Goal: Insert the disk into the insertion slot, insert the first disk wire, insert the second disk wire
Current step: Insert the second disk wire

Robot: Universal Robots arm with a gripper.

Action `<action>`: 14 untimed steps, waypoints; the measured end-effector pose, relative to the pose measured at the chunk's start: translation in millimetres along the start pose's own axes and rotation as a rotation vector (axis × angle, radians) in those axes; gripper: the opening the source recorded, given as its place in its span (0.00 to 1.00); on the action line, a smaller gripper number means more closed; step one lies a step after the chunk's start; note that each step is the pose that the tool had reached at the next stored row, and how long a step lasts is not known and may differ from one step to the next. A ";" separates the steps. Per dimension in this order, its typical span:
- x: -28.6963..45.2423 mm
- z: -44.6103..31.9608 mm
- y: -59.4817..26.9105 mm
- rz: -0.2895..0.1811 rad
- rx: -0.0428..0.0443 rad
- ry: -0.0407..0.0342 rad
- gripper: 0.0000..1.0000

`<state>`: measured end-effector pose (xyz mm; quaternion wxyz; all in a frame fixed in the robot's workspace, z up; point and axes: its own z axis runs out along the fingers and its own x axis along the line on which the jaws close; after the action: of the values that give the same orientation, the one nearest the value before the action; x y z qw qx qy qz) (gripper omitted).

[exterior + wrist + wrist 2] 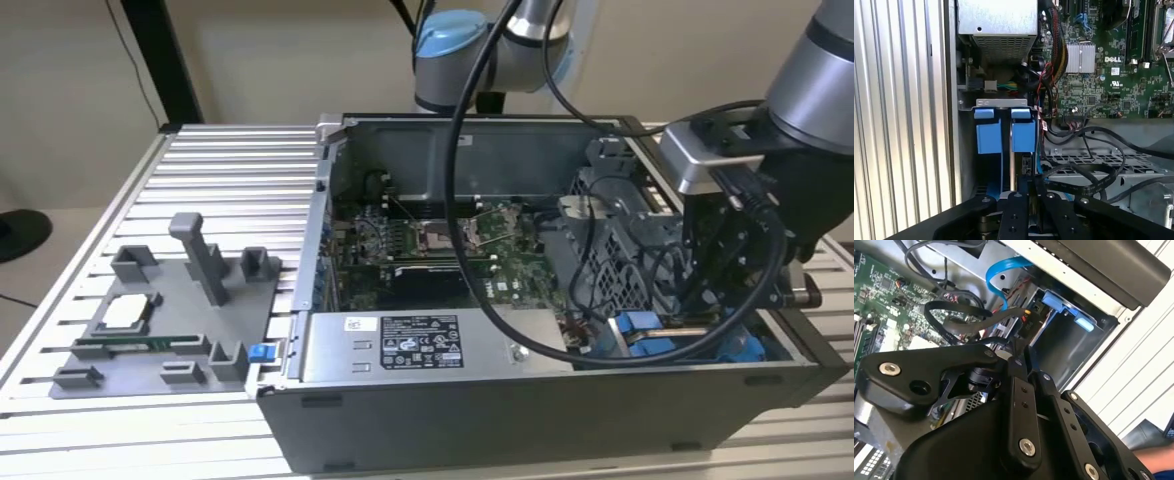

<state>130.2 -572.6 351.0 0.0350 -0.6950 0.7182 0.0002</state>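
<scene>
The insertion slot point(1001, 103) is a grey metal bay in the open computer case's front corner, at the exterior view's right. The disk's bright blue caddy point(988, 136) stands in it, with blue latch tabs point(1054, 302) at its mouth. In both wrist views my gripper point(1027, 180) hangs just over the bay's inner end. Its fingers point(1021, 405) are pressed together on the end of a black disk wire point(954, 315) beside the disk's connector edge. A light blue flat wire point(999, 275) curves down to the same spot. In the exterior view the arm's wrist point(721, 160) reaches down into that corner behind black cables.
The labelled power-supply box point(414, 345) lies along the case's front beside the bay. The green motherboard point(427, 250) and a silver heat sink point(1080, 57) sit deeper inside. Loose black cables point(1089, 175) loop over a perforated cage. A grey parts fixture point(174, 310) stands on the slatted table.
</scene>
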 end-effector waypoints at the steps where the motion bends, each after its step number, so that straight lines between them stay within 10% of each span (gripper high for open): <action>1: 0.0 0.4 -0.2 0.000 0.0000 0.0001 0.00; 14: 0.0 5.3 -0.6 0.000 0.0001 0.0000 0.00</action>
<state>131.1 -572.4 345.6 0.0350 -0.6949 0.7183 0.0001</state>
